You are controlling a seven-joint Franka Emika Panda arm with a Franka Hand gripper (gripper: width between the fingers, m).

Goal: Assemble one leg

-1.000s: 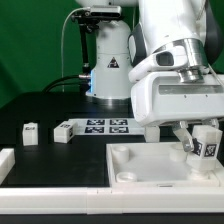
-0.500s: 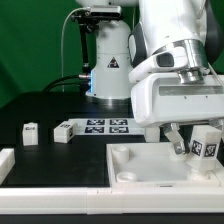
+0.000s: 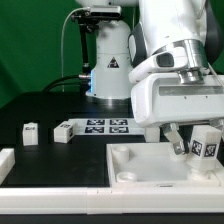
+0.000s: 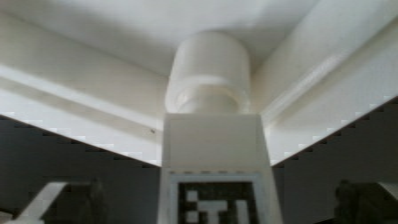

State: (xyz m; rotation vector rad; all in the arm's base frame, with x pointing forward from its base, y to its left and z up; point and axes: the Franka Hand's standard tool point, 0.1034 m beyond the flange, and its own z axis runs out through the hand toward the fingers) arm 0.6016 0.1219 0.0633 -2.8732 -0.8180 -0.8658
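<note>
the large white square tabletop lies flat on the black table toward the exterior view's right, its raised rim and a corner recess showing. above its near right corner hangs the arm, and the gripper stands with its fingers spread to either side of the leg, no longer clamped on it. the leg stands upright in that corner, marker face outward; in the wrist view the leg rises between the two parted fingers, its round end meeting the white surface beyond. whether it is fully seated or only resting in the hole cannot be told from here, the joint being blurred. so the placing looks done, and what may remain is a check or a turn to fix it home. well apart, on the exterior view's left, the marker board and two small white parts lie untouched.
</note>
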